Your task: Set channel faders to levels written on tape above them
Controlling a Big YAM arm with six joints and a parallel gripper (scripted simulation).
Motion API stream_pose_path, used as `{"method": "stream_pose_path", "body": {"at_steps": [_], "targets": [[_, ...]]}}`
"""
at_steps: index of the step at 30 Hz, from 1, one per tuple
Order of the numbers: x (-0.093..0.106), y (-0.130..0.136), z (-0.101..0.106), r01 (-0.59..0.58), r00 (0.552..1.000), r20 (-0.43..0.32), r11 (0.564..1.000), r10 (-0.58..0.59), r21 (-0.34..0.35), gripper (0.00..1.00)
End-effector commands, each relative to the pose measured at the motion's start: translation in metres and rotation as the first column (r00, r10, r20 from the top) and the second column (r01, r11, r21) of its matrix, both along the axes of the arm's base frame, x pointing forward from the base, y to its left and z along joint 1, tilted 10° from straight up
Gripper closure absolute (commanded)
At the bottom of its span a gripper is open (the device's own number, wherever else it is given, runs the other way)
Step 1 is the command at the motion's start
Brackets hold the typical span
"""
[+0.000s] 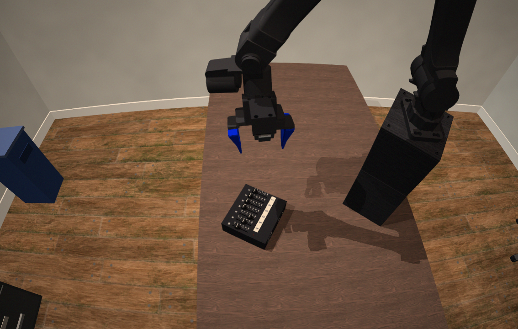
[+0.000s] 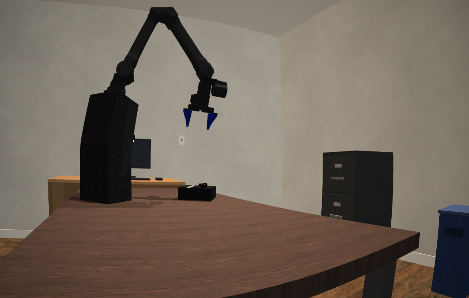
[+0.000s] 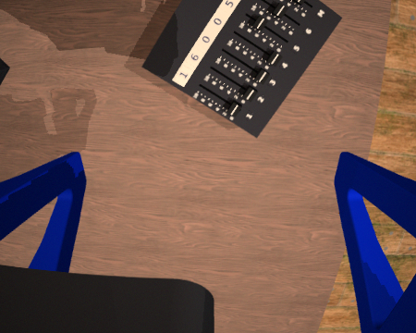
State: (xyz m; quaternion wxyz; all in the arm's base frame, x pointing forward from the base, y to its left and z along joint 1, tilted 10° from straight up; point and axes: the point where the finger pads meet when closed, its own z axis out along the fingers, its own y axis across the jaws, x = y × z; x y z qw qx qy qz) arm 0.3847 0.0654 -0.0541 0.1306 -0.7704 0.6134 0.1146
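The black lighting desk stands flat on the wooden table, turned at an angle, near the table's edge. A cream tape strip bears the digits 1, 6, 0, 0, 5, 5. Several faders lie in a row beside it, their caps at different positions. My gripper with blue fingers is open and empty. It hangs high above the table, beyond the desk's channel 1 end.
The arm's black pedestal stands on the table next to the desk. Off the table are a blue bin, a black filing cabinet and a second wooden desk with a monitor.
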Motion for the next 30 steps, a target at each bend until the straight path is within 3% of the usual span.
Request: {"method": "stream_pose_path", "body": {"at_steps": [1, 3, 8, 14, 16, 17, 18, 24, 27, 30], "targets": [[0.020, 0.007, -0.007, 0.205, 0.978, -0.030, 0.978, -0.206, -0.026, 0.00], [0.023, 0.012, -0.018, 0.330, 0.941, -0.060, 0.943, -0.333, -0.049, 0.00], [0.021, 0.024, -0.050, 0.519, 0.843, -0.107, 0.849, -0.527, -0.098, 0.00], [0.021, 0.040, -0.085, 0.704, 0.679, -0.141, 0.693, -0.721, -0.154, 0.00], [0.021, 0.040, -0.085, 0.704, 0.679, -0.141, 0.693, -0.721, -0.154, 0.00], [0.021, 0.042, -0.085, 0.770, 0.595, -0.151, 0.614, -0.789, -0.174, 0.00], [0.017, 0.043, -0.095, 0.790, 0.561, -0.157, 0.582, -0.813, -0.190, 0.00], [0.017, 0.052, -0.114, 0.911, 0.319, -0.152, 0.347, -0.935, -0.224, 0.00], [0.017, 0.054, -0.118, 0.946, 0.191, -0.148, 0.222, -0.970, -0.238, 0.00], [0.026, 0.057, -0.108, 0.969, 0.062, -0.148, 0.095, -0.987, -0.229, 0.00]]}}
